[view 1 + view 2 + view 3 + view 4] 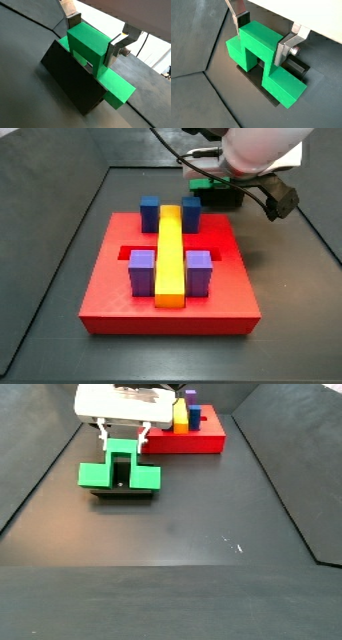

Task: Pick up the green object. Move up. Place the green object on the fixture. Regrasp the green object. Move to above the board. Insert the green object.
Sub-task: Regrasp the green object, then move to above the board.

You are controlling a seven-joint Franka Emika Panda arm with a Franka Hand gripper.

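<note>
The gripper [264, 34] clasps the green object's [264, 55] raised middle. The object rests on the fixture [123, 492], well apart from the board [171, 293].

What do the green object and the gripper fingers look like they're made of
The green object on the fixture: likely plastic, uniform matte colour, crisp edges. The gripper straddles its raised middle; its fingers look like bare metal, silver with a dull sheen.

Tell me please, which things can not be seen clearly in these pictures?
- Green object: in a side view, mostly hidden behind the arm.
- Fixture: in both wrist views, its top is covered by the green object.
- Gripper: finger pads' contact is hidden behind the block.
- Board: cut off by the gripper body.
</note>
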